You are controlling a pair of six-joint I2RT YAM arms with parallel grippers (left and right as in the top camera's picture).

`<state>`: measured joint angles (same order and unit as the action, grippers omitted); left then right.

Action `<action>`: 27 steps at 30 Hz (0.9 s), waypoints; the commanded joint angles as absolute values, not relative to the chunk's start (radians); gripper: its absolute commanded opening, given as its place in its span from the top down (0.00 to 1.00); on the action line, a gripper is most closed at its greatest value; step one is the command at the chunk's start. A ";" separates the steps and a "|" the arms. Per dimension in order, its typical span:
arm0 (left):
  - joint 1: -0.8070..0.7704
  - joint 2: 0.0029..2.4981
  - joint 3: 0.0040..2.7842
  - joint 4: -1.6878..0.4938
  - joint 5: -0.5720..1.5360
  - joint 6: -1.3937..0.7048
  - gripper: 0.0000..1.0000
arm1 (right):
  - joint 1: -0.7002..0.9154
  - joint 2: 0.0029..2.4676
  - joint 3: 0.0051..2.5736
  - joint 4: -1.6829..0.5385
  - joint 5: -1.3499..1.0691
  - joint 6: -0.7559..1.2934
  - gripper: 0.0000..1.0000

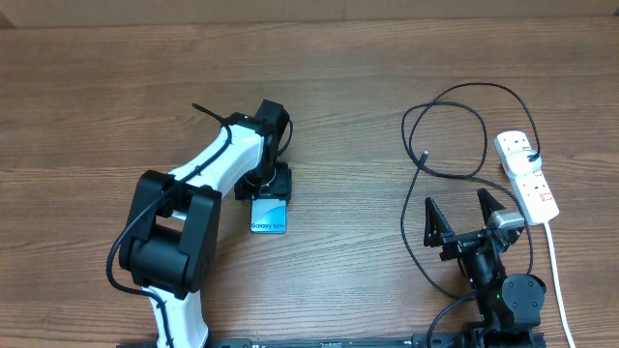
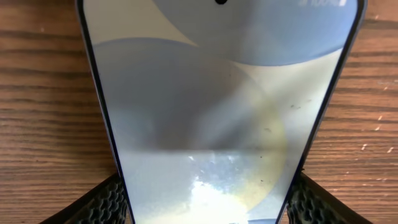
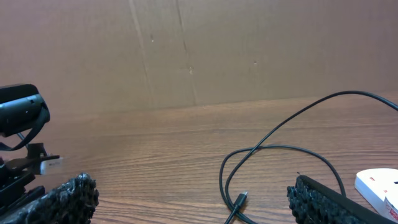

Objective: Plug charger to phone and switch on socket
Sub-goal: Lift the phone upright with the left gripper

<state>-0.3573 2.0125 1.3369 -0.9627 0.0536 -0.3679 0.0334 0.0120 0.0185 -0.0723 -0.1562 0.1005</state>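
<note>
The phone (image 1: 270, 217) lies flat on the wooden table at centre left, its light blue screen up and the "Galaxy S24+" text showing. My left gripper (image 1: 263, 186) is shut on the phone's long sides. In the left wrist view the phone (image 2: 217, 106) fills the frame and both black fingers touch its edges. The charger cable (image 1: 482, 135) lies looped on the right, with its plug tip (image 1: 426, 155) loose on the table. The socket (image 1: 527, 179), a white power strip, lies at far right. My right gripper (image 1: 464, 217) is open and empty, just in front of the plug tip (image 3: 241, 198).
The strip's white cord (image 1: 556, 261) runs towards the front edge beside the right arm. A brown cardboard wall (image 3: 186, 50) stands behind the table. The left arm's black body (image 3: 18, 109) shows at the left of the right wrist view.
</note>
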 commanded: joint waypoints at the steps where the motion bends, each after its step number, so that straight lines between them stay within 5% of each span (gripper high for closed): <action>1: -0.352 2.040 1.409 -1.001 0.104 -0.374 0.37 | 0.038 0.004 0.008 -0.069 -0.150 0.092 0.00; 27: -0.352 2.040 1.664 -1.218 0.231 -0.477 0.39 | 0.038 0.004 0.008 -0.069 -0.150 0.092 0.00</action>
<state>-0.3573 2.0369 1.6318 -1.2137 0.1967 -0.4171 0.0334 0.0120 0.0185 -0.0719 -0.1566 0.1001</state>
